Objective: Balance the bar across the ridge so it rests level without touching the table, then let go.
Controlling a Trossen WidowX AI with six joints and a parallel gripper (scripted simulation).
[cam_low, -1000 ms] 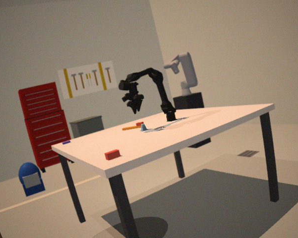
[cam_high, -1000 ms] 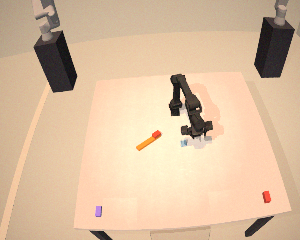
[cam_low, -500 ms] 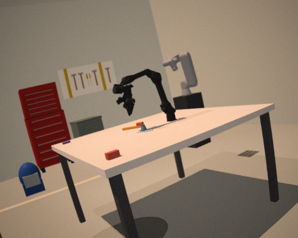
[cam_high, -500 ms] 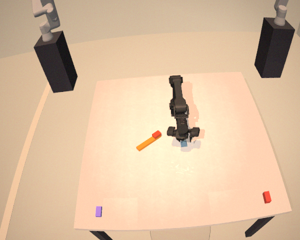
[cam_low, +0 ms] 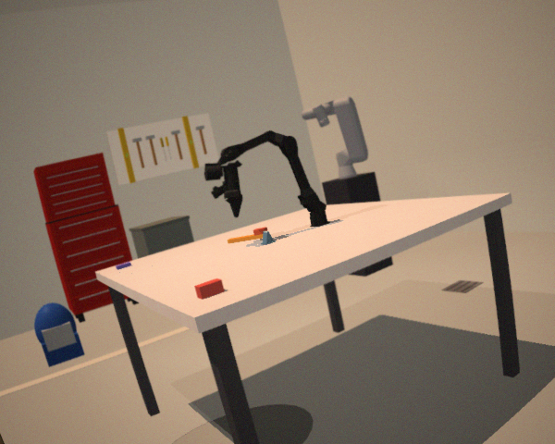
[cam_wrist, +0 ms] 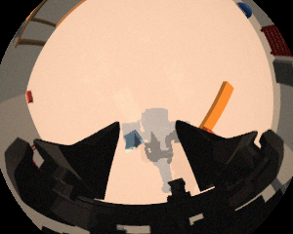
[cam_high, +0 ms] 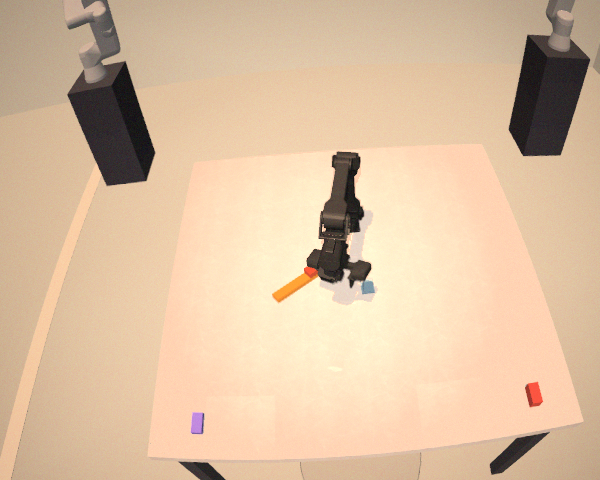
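Currently gripper (cam_high: 336,281) (cam_low: 236,215) (cam_wrist: 148,124) held above table (cam_high: 269,361) (cam_low: 315,258) (cam_wrist: 137,63), fingers parted wide, nothing gripped. Orange bar (cam_high: 292,287) (cam_low: 243,239) (cam_wrist: 219,104) laid on tabletop, off ridge; small red block (cam_high: 309,271) (cam_low: 260,230) (cam_wrist: 208,130) seen at bar's arm-side end. Blue ridge (cam_high: 367,287) (cam_low: 266,238) (cam_wrist: 133,139) left unloaded, bar seen apart from it.

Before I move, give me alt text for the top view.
Open black gripper hovers between an orange bar with a red piece at its near end, and a small blue ridge. Purple and red blocks sit near two table corners.
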